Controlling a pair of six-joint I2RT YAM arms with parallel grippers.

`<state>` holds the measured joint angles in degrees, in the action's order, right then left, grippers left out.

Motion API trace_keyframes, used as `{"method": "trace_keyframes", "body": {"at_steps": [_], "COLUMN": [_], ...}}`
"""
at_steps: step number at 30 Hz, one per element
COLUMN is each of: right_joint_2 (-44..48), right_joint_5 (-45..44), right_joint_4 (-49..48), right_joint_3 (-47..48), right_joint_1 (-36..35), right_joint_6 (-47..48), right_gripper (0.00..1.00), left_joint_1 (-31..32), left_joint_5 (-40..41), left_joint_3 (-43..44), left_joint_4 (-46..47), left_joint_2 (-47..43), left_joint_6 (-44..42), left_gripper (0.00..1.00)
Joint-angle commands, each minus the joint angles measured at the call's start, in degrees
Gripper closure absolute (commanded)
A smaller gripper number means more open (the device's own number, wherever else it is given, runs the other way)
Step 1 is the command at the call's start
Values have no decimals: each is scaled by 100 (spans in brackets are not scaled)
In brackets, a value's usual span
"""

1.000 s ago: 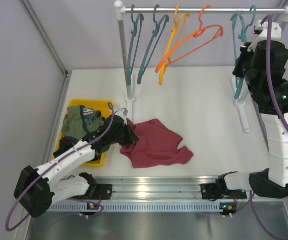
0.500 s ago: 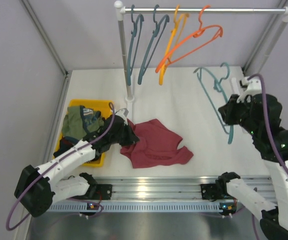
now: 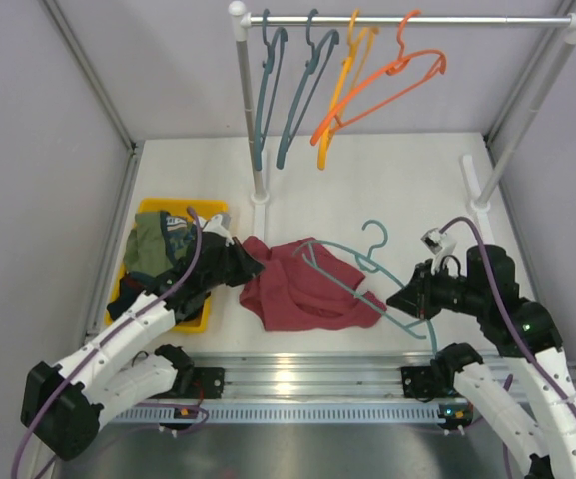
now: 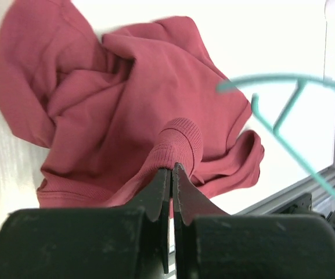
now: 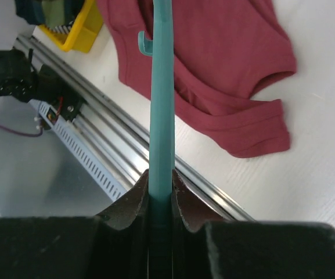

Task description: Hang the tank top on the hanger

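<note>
Your left end effector (image 4: 171, 170) is pinched closed on a ribbed edge of the tank top (image 3: 302, 289), crumpled on the bench (image 3: 397, 195); your right end effector (image 5: 161, 181) clamps the hanger (image 3: 339, 261) over it

1. A clothes rail (image 3: 407, 19) stands at the far side of the white table (image 3: 397, 190)
2. Two blue-teal hangers (image 3: 257, 150), a yellow hanger (image 3: 320, 155) and an orange hanger (image 3: 435, 62) hang on it
3. A yellow bin (image 3: 156, 207) at the left holds an olive-green garment (image 3: 151, 244) with blue trim

White arm links (image 3: 118, 346), black joints (image 3: 56, 407), purple cables (image 3: 194, 244)
</note>
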<state>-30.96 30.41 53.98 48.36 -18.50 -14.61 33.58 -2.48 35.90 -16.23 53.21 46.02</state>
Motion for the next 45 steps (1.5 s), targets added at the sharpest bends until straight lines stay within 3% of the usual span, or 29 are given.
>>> {"method": "trace_keyframes", "body": {"at_steps": [1,10,30,45], "right_joint_2": [291,617,811,179], "right_joint_5": [887,879,1424,695], "right_joint_4": [-510,-608,-282,-1240], "right_joint_3": [-177,-731,-661,-819], "right_joint_1": [-188,-338,-444,-689], "right_joint_6": [73,-138,-121,-182], "right_gripper": [100,100,100,100], "left_joint_1": [-290,-458,-660,-669], "left_joint_5": [-243,-446,-806,-2195], "left_joint_3": [-118,-171,-215,40], "left_joint_4": [489,568,761,911], "left_joint_2": [-65,-232,-232,-416], "left_joint_6": [100,39,-216,-594], "left_gripper": [100,100,100,100]}}
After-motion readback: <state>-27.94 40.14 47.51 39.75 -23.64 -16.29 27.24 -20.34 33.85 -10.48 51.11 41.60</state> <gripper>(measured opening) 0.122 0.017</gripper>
